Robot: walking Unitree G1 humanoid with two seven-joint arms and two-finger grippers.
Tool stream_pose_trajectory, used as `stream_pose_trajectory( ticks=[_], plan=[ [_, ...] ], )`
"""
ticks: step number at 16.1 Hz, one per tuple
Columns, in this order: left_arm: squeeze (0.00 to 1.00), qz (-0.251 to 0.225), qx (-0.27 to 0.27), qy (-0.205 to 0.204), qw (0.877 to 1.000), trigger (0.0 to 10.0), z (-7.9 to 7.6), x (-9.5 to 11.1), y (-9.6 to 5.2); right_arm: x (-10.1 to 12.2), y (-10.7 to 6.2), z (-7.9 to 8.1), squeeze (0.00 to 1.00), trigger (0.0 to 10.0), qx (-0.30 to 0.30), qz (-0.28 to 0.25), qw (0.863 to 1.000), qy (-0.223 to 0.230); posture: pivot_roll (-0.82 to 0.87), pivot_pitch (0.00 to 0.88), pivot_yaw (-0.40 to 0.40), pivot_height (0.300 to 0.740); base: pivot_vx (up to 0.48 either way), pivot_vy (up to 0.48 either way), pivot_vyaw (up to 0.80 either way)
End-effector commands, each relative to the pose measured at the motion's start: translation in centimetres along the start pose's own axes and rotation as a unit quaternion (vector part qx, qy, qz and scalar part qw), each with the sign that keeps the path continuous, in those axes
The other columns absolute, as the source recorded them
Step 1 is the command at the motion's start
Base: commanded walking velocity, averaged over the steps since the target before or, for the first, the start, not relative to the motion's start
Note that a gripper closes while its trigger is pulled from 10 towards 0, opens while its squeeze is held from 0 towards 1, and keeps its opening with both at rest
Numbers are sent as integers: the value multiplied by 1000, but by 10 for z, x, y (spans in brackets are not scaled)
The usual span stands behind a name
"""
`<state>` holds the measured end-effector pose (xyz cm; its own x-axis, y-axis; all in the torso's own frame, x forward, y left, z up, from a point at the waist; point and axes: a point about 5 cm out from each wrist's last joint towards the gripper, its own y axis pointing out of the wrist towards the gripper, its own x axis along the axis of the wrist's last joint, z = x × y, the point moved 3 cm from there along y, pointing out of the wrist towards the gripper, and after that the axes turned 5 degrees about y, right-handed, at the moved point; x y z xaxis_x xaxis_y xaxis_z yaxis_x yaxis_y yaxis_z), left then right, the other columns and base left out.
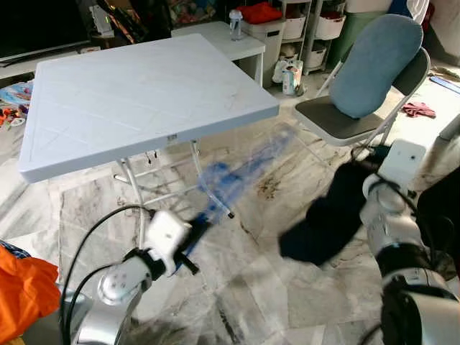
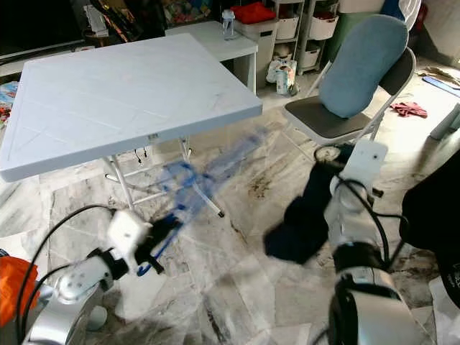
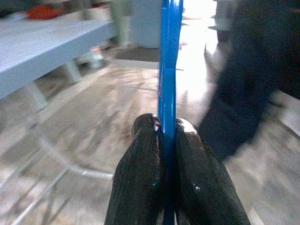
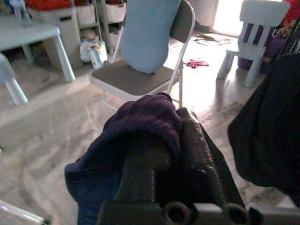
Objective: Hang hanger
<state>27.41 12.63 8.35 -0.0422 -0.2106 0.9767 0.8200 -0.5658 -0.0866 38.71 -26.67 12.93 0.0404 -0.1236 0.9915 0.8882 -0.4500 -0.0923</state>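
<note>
Pinching the blue hanger [image 1: 241, 165] tight between its fingers [image 3: 140, 187], the left gripper [image 1: 188, 241] aims its blurred long axis toward two o'clock. Right gripper [image 4: 161, 140], at three o'clock, grips the dark garment [image 1: 327, 215], well to the right of the hanger's far end.

Blue hanger [image 3: 168, 70], navy cloth [image 1: 327, 215], marbled floor [image 1: 273, 280].

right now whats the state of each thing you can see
blue hanger: clamped between left gripper fingers, blurred in motion
dark garment: held up off the floor, right gripper shut on it
folding chair: unfolded, cushion leaning on its back
white table: standing
</note>
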Motion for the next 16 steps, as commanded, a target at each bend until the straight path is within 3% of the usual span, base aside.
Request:
stream_pose_trajectory(
  ticks=[1, 2, 3, 4, 6, 9, 10, 11, 12, 13, 16],
  plan=[
    [0, 10, 67, -14, 998, 0, 17, -3, -5, 15, 2, 0, 0, 0, 15, -27, 999, -12, -96, 0, -20, 740, 0, 0, 0],
    [0, 14, 142, -35, 989, 4235, 31, -7, -7, 13, -1, 11, 0, 0, 70, -23, 997, -21, -96, 0, -19, 740, 0, 0, 0],
    [0, 31, 198, -54, 978, 10000, 42, -13, -7, 13, -5, 22, 0, 0, 120, -28, 992, -32, -99, 0, -14, 740, 0, 0, 0],
    [0, 45, 236, -60, 969, 10000, 50, -15, -5, 16, -10, 35, 0, 0, 181, -35, 982, -39, -100, 0, -12, 740, 0, 0, 0],
    [0, 28, 249, -38, 967, 10000, 52, -2, 2, 25, -19, 48, 0, 0, 257, -51, 964, -42, -101, 0, -1, 740, 0, 0, 0],
    [0, 11, 284, -34, 958, 10000, 57, 13, 12, 38, -26, 55, 0, 0, 331, -70, 939, -59, -102, 0, 30, 740, 0, 0, 0],
    [0, 5, 289, -33, 957, 10000, 58, 16, 12, 39, -28, 58, 0, 3255, 346, -72, 933, -65, -103, 0, 40, 740, 0, 0, 0],
    [0, -3, 286, -38, 957, 10000, 55, 18, 12, 42, -34, 68, 0, 4549, 382, -77, 918, -72, -101, 0, 50, 740, 0, 0, 0],
    [0, -3, 284, -41, 958, 10000, 53, 18, 13, 42, -35, 71, 0, 9059, 389, -77, 915, -73, -95, 0, 57, 740, 0, 0, 0],
    [0, -5, 279, -40, 959, 10000, 54, 20, 15, 42, -40, 83, 0, 10000, 409, -81, 905, -79, -92, 0, 67, 740, 0, 0, 0],
    [0, -3, 275, -41, 961, 10000, 56, 20, 18, 27, -49, 99, 0, 10000, 433, -46, 898, -60, -85, 0, 71, 740, 0, 0, 0]
  ],
)
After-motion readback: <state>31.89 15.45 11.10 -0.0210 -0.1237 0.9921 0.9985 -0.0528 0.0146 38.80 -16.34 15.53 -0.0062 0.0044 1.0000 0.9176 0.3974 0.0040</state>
